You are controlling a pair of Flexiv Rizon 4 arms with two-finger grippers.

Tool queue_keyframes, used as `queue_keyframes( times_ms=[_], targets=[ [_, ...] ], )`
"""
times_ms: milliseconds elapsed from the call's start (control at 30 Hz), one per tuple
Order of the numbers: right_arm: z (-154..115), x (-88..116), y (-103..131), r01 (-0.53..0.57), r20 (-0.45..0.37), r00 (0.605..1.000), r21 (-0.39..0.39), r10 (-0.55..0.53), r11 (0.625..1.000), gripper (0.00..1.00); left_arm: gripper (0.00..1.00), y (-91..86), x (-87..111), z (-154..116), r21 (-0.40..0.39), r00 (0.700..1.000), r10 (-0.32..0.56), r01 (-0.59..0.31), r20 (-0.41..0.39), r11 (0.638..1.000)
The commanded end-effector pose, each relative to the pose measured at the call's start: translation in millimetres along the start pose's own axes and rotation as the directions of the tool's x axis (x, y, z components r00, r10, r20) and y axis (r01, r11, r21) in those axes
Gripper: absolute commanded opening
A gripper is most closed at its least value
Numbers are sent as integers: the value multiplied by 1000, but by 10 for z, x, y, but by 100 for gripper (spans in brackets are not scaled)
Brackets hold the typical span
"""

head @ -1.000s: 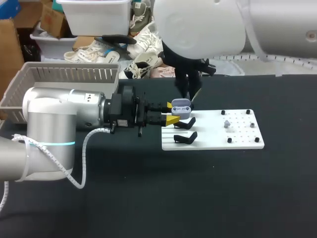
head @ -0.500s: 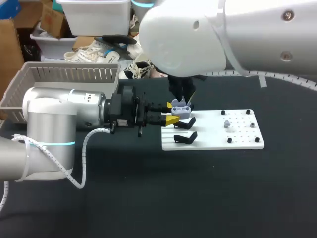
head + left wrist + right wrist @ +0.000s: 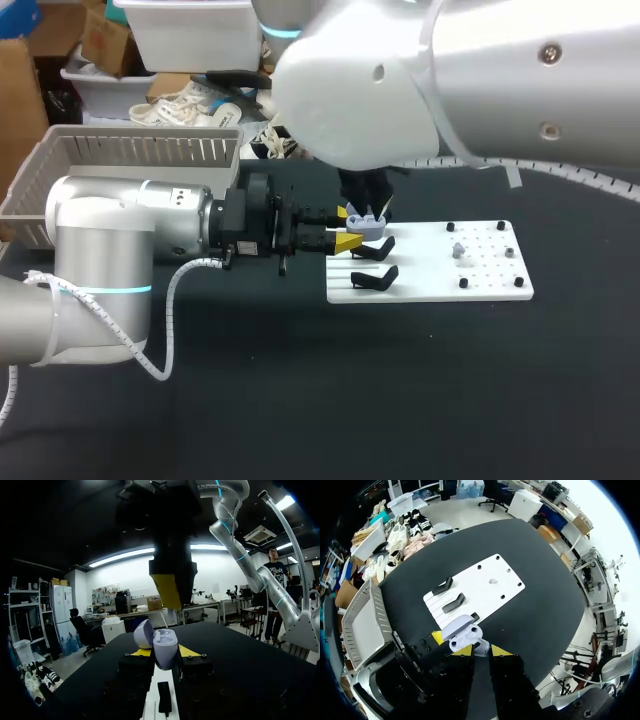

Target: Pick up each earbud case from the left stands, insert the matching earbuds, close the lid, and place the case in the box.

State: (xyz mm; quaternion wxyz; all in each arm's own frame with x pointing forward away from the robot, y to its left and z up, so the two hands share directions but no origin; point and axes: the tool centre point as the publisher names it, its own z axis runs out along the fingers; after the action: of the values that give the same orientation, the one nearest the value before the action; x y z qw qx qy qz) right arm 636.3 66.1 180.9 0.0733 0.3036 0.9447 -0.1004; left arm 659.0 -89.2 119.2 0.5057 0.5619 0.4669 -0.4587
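The left gripper (image 3: 349, 228) is clamped from both sides on the smooth, rounded lilac case (image 3: 369, 224), whose lid stands open. It holds the case over the left end of the flat white board (image 3: 470, 278). The right gripper (image 3: 482, 651) is just above the case, its tips nearly together on a small pale earbud (image 3: 480, 647). The right arm has come lower and more to the left; the left arm stays where it was.
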Motion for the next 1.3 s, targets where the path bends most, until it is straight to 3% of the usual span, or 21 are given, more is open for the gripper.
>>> queue_keyframes(
  times_ms=[33, 1300],
  targets=[
    [36, -6, 22, -4, 5, 1000, 2, 4, 1000, 0, 0, -5, 5, 9, -4, 1000, 2, -2, 1, 1000],
    [151, -86, 68, -6, 15, 1000, -1, 6, 1000, 0, 0, -5, 5, 9, -4, 1000, 2, -2, 1, 1000]
  ],
)
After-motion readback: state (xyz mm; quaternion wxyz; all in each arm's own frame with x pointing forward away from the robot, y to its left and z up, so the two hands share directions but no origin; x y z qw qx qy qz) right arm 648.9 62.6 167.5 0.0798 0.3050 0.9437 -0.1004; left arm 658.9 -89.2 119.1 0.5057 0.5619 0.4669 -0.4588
